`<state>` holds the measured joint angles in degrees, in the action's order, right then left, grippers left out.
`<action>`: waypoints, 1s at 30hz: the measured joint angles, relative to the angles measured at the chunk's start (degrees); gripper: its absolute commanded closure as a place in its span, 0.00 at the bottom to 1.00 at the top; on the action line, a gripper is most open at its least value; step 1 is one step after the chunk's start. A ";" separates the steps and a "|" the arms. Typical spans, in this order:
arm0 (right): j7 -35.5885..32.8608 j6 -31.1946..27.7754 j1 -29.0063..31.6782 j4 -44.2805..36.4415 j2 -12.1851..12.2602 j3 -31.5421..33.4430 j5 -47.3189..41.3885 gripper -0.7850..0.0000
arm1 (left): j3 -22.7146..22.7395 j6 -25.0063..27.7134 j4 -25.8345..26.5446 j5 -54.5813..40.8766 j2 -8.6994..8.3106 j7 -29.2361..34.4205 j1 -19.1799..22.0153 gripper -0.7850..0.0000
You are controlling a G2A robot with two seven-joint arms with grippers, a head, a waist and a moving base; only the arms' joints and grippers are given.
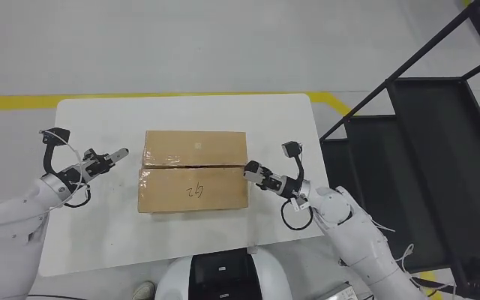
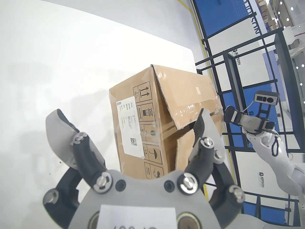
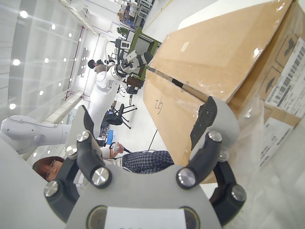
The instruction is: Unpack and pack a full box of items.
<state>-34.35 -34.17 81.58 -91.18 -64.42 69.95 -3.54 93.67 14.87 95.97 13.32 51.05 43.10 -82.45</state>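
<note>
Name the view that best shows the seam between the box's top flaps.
Top view: the seam runs in full across the box. The right wrist view shows it close but slanted; the left wrist view, its gaping end.

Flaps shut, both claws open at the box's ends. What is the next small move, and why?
Probably ease the right claw in to hook a flap edge at the seam: the cardboard box lies shut, the seam gapes slightly, this open claw sits beside it, and the left claw is open but apart.
</note>
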 measured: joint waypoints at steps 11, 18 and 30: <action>2.38 0.83 0.85 1.01 0.13 0.52 3.55 0.00 | 0.00 0.00 0.00 0.00 0.00 0.00 0.00 0.00; 1.86 0.12 0.49 0.79 -0.34 -2.68 3.21 0.00 | 0.00 0.00 0.00 0.00 0.00 0.00 0.00 0.00; -8.75 -3.72 10.19 -12.13 1.76 0.57 -1.32 0.00 | 0.00 0.00 0.00 0.00 0.00 0.00 0.00 0.00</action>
<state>-43.11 -37.90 91.77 -103.31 -62.67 70.51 -4.86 93.67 14.87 95.97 13.32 51.05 43.09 -82.45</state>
